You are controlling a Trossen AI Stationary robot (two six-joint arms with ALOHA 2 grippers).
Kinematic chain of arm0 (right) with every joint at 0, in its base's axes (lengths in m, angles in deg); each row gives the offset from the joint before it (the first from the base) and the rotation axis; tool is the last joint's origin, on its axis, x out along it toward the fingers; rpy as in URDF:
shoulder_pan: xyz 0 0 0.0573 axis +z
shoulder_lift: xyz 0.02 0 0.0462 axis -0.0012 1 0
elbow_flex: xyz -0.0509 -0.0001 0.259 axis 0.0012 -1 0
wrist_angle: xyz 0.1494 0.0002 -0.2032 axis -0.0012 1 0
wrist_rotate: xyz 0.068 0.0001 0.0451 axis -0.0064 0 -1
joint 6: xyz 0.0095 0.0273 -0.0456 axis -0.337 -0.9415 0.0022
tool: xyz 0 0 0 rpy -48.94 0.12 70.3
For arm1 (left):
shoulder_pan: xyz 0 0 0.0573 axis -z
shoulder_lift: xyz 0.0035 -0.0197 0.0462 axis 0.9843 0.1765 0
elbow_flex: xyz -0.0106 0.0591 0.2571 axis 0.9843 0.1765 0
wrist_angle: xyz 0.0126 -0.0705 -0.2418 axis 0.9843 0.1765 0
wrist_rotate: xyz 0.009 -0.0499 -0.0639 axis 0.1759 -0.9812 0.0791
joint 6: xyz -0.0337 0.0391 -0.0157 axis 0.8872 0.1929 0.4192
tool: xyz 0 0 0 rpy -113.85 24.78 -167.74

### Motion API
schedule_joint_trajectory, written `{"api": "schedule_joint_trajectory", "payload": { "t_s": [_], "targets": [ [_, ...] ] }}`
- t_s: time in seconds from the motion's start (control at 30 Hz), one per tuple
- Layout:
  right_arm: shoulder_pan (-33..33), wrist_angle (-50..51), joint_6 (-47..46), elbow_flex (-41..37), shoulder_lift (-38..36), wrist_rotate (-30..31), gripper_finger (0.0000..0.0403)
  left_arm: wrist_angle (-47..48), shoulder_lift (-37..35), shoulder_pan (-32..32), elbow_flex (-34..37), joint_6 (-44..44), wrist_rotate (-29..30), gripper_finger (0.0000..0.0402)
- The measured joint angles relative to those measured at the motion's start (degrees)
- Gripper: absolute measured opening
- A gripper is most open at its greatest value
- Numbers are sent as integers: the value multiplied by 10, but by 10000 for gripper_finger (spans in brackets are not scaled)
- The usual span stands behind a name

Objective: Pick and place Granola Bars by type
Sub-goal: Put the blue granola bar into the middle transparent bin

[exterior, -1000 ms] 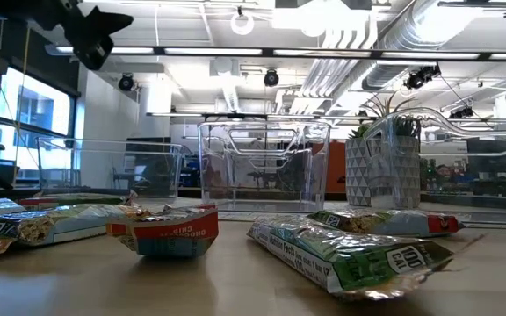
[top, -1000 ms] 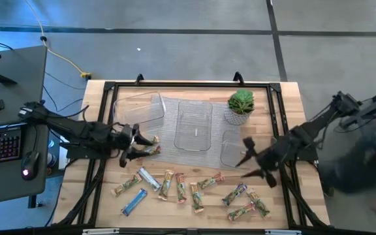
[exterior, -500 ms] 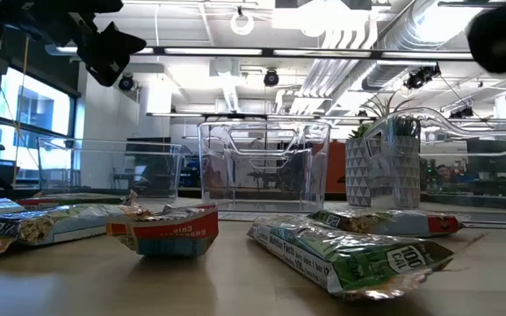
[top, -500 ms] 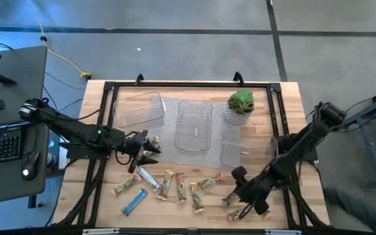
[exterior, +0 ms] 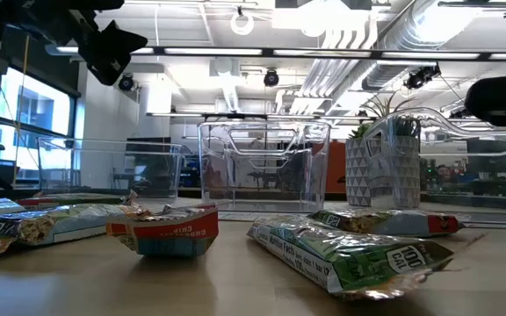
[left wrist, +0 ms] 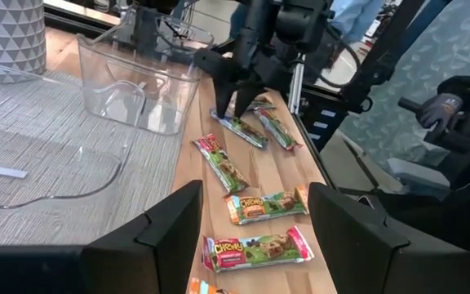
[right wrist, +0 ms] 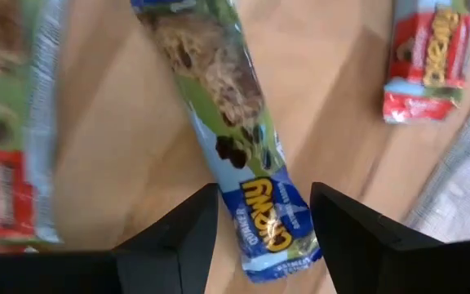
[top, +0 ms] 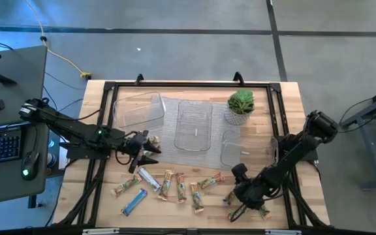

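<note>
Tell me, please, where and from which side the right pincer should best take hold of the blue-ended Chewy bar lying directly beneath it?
Probably across the narrow width near mid-length, coming straight down. The Chewy bar lies flat on the wooden table, long and slim, with bare wood along both long edges for the fingers. The right pincer already hangs open just above it, straddling its blue end, so a slight shift toward the middle should suffice.

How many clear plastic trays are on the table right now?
3. The left tray sits toward the table's far left, the middle tray is at the centre, and the right tray is just in front of the potted plant. None looks hidden.
</note>
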State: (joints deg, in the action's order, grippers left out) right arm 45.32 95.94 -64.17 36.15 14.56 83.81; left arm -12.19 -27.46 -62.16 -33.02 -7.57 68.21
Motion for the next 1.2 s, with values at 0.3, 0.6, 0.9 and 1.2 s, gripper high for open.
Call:
{"api": "schedule_joint_trajectory", "payload": {
  "t_s": [0.3, 0.6, 0.9, 1.2],
  "targets": [
    [0, -1, -2, -18, -1, -44, 178, 0, 0, 0, 0, 26, 0, 218],
    [0, -4, 11, -15, -5, -49, 91, 0, 0, 0, 0, 31, 0, 218],
    [0, 114, 43, 76, -50, -30, 39, 0, 0, 0, 0, 31, 0, 218],
    [-20, 191, 225, 228, -87, 259, 51, 0, 0, 0, 0, 31, 7, 218]
  ]
}}
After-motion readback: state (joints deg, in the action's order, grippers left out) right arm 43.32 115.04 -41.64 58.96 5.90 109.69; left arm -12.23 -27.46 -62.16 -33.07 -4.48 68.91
